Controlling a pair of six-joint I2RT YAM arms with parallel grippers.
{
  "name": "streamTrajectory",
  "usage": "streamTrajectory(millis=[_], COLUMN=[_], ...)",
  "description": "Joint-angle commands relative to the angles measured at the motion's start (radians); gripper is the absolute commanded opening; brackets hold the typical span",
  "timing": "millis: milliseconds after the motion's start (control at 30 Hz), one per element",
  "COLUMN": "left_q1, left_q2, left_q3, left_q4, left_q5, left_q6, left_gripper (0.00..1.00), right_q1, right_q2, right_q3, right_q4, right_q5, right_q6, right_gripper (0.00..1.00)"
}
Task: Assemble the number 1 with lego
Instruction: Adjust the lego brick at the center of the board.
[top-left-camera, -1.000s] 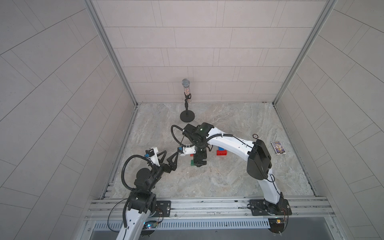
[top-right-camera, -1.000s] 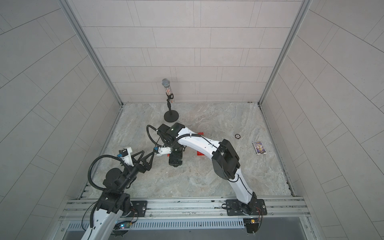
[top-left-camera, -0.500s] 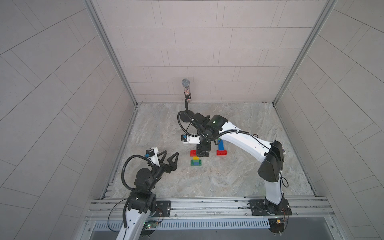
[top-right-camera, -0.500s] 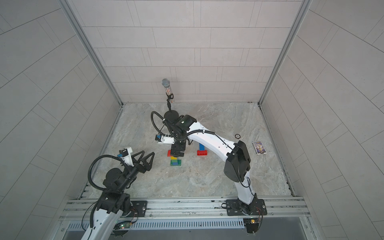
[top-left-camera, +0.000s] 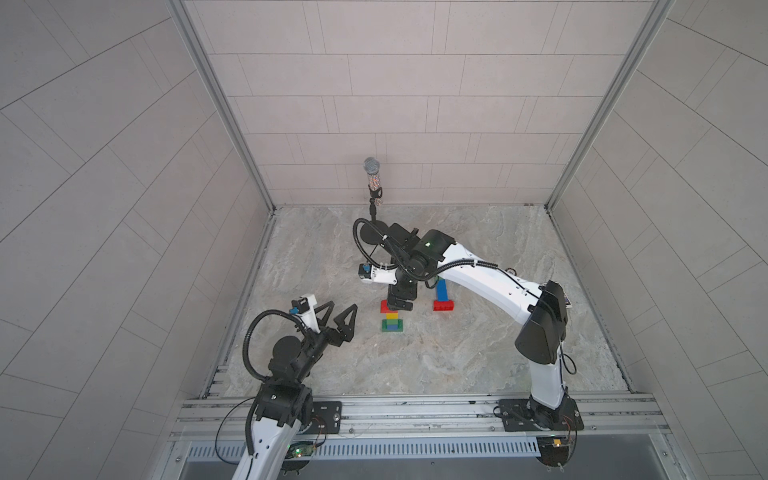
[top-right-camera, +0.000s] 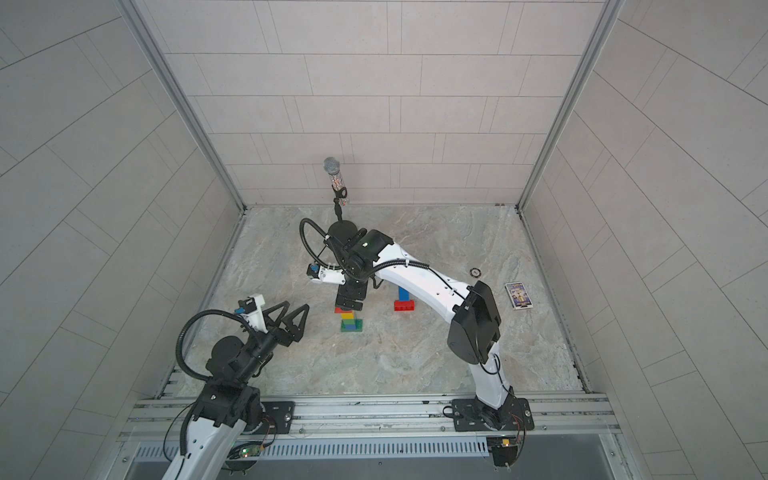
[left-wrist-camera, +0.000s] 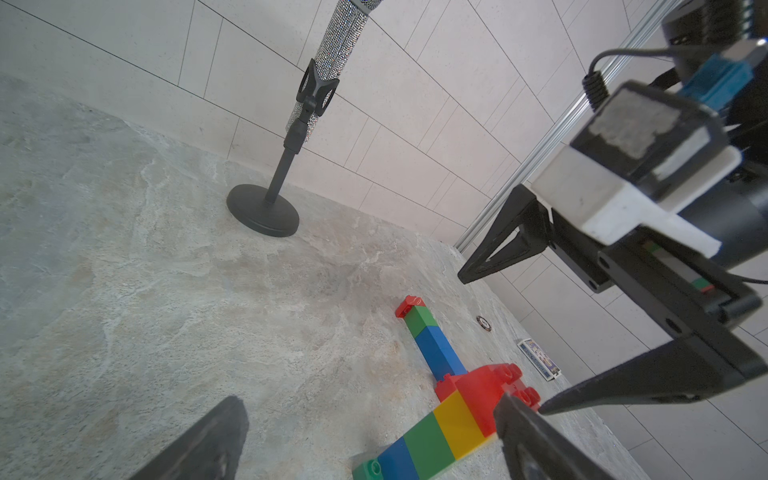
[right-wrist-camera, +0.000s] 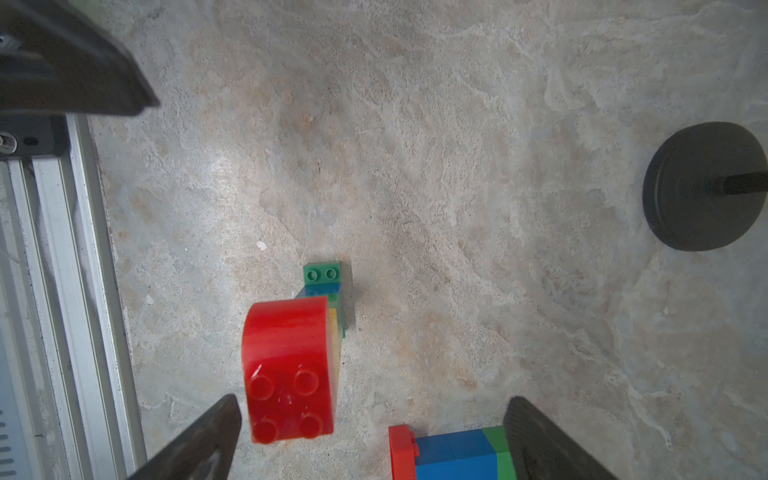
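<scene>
Marbled stone tabletop (top-left-camera: 457, 353), tiled walls. My right gripper (top-left-camera: 400, 306) is spread wide and empty, directly above the red end of the multicoloured plastic lego brick row (top-left-camera: 392, 322). The red-and-blue lego brick row (top-left-camera: 443, 296) lies just beside it. My left gripper (top-left-camera: 344, 305) is spread and empty, nearby.

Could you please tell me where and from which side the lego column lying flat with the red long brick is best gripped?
Probably the blue middle of the lego column, from straight above, closing across its narrow width: it lies flat, those side faces are smooth and parallel, and the red long brick is wider.
</scene>
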Motion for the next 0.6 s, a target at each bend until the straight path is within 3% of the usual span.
streamTrajectory(millis=[0,567], left_q1=[-0.005,-0.004], left_q2=[-0.004,-0.005], left_q3=[-0.016,-0.016], left_q4=[0.034,0.035], left_q5=[0.011,0.011], left_q6=[-0.005,-0.003], left_gripper=[1.0,1.0], right_q1=[-0.005,-0.05], right_q2=[0.024,0.073], right_q3=[0.008,0.022], right_q4=[-0.002,0.044], right_q5=[-0.011,0.051], right_q6=[0.011,0.019], right_gripper=[0.99,0.99])
